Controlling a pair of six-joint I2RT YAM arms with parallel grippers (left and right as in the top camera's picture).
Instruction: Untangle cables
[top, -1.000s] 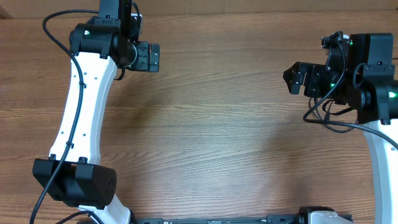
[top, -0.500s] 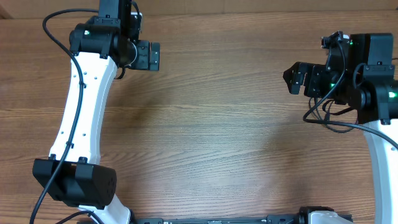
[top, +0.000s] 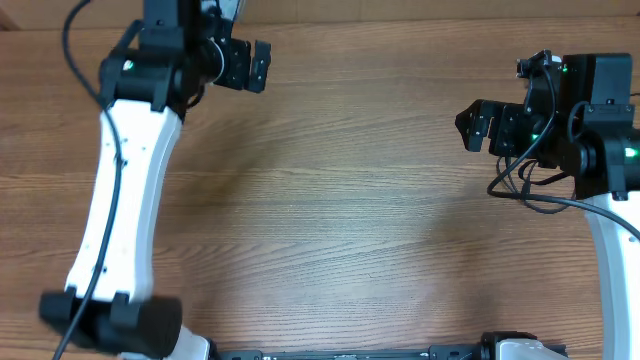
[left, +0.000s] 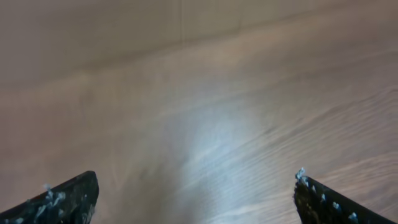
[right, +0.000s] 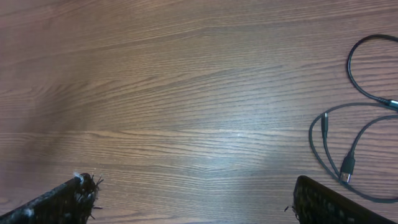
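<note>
Right hand (right: 190, 184) stands fully open and empty above the worktop (right: 155, 93). The cables (right: 346, 167) lie in loose loops beside that hand, beyond one finger, untouched. Left hand (left: 195, 180) is also wide open and empty.

— Is any writing, label, brand or number read here?
— None is made out. Nothing legible is seen on the white arm (top: 120, 200), the black wrist housing (top: 600, 110) or the wooden table (top: 330, 220).
</note>
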